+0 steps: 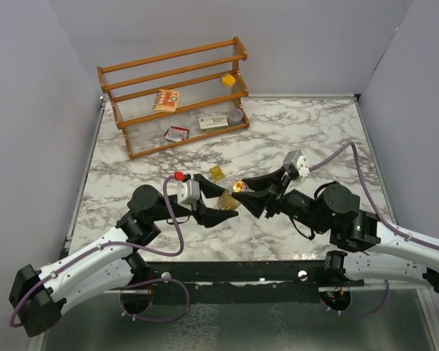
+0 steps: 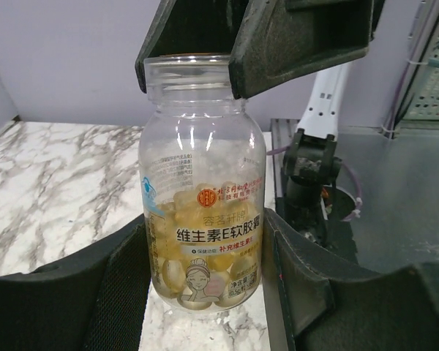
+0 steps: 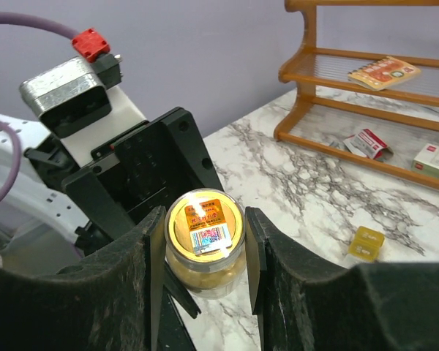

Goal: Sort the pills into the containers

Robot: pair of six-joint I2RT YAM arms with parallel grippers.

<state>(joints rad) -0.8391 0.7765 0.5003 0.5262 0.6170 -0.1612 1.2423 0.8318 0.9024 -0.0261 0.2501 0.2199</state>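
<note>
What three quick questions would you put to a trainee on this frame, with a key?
1. True or false: only the left hand holds the clear jar.
2. Where is the small yellow box that lies nearest the hands? A) on the marble table B) inside the jar C) stacked on the jar
3. What fills the lower part of the jar?
Key: 1 false, the right hand grips its neck as well; 2 A; 3 yellowish capsules.
</note>
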